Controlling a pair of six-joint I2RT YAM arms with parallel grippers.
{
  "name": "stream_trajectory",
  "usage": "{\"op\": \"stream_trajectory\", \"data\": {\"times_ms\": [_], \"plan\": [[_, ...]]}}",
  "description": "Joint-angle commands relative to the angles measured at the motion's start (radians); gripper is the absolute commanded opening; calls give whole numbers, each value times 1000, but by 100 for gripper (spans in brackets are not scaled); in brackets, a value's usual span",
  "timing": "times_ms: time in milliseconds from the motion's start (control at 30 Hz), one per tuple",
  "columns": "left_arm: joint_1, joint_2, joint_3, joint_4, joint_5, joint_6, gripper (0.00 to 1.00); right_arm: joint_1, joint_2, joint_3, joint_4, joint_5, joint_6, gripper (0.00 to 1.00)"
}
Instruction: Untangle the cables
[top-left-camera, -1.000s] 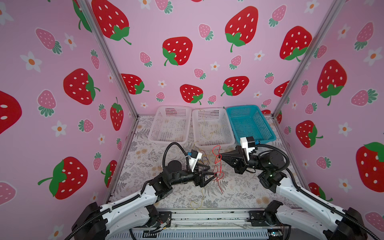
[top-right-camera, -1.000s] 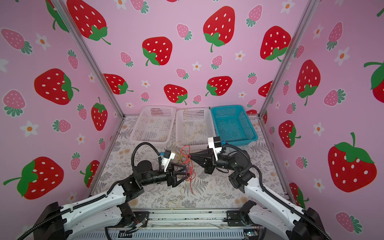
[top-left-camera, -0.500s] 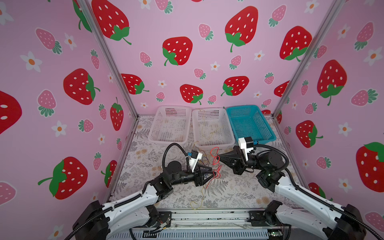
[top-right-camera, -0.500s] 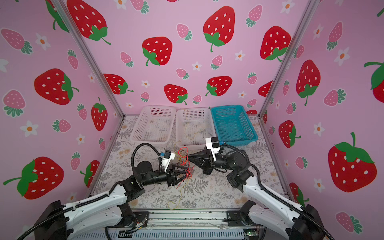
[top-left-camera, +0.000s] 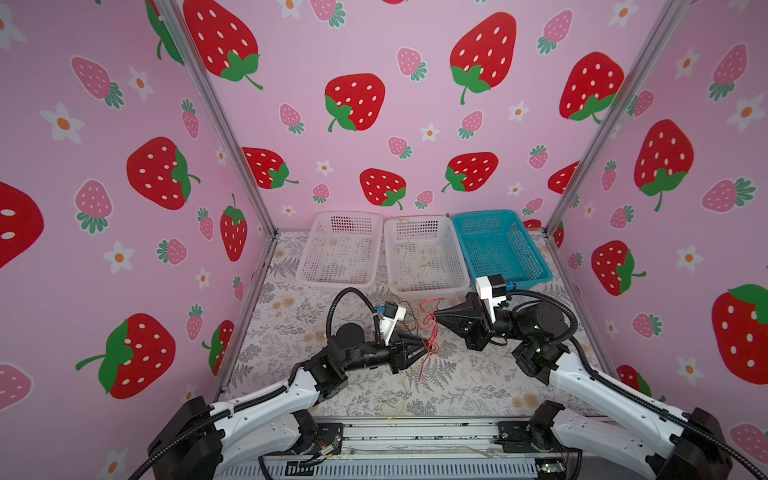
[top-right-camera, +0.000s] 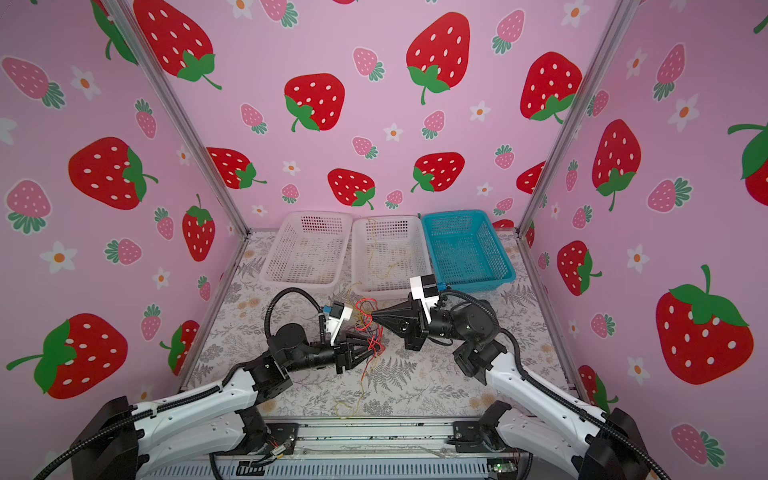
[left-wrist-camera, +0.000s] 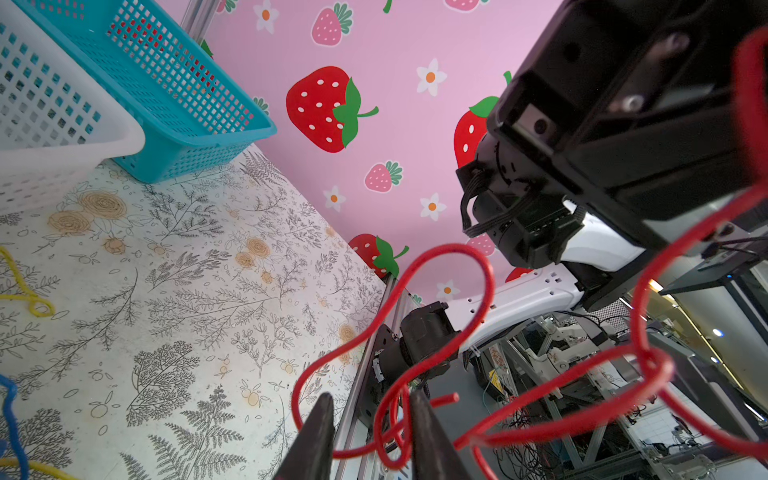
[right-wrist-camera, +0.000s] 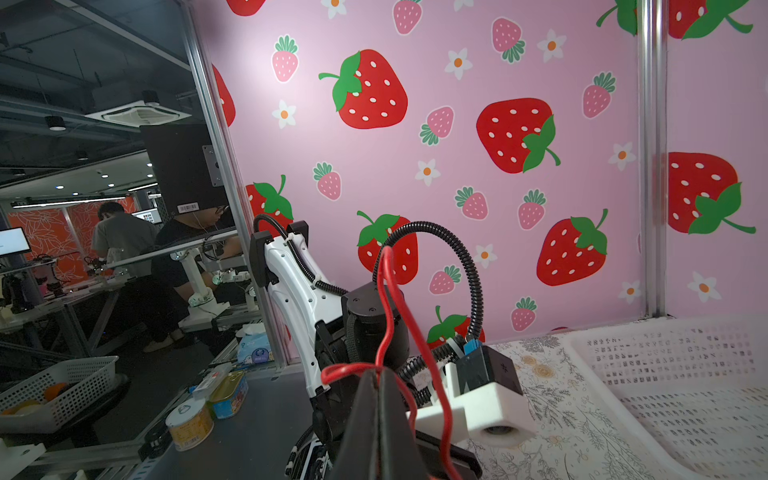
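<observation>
At lower centre, a yellow cable (top-left-camera: 394, 411) trails over the mat (top-left-camera: 478, 374); mid-frame, the left gripper (top-left-camera: 425, 351), jaws part-spread, straddles a red cable (left-wrist-camera: 451, 247) loop that the right gripper (top-left-camera: 435, 318) pinches tight; separating step, seemingly; next: close left, draw apart slowly.

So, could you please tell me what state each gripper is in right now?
Left gripper: open, jaws straddling the red cable, not clamped.
Right gripper: shut on the red cable.
</observation>
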Motion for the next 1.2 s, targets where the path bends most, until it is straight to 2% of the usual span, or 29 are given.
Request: {"op": "stream_trajectory", "data": {"times_ms": [0, 267, 367, 400, 633, 900, 1167], "plan": [[-2, -15, -6, 5, 16, 4, 28, 5, -21, 39, 32, 2, -15, 0], [-2, -50, -13, -39, 4, 22, 15, 6, -39, 40, 5, 33, -33, 0], [-2, -71, -18, -65, -6, 37, 1, 6, -58, 39, -35, 71, -56, 0], [-2, -80, -20, -76, -13, 46, 0, 6, -59, 38, -49, 86, -65, 0], [-2, -140, -42, -127, -60, 64, 0, 4, -134, 23, -170, 247, -129, 0], [-2, -217, -55, -174, -91, 72, 0, -2, -162, -17, -386, 594, -192, 0], [-1, -249, -38, -176, -96, 66, 0, 13, -83, -60, -450, 668, -246, 0]]}}
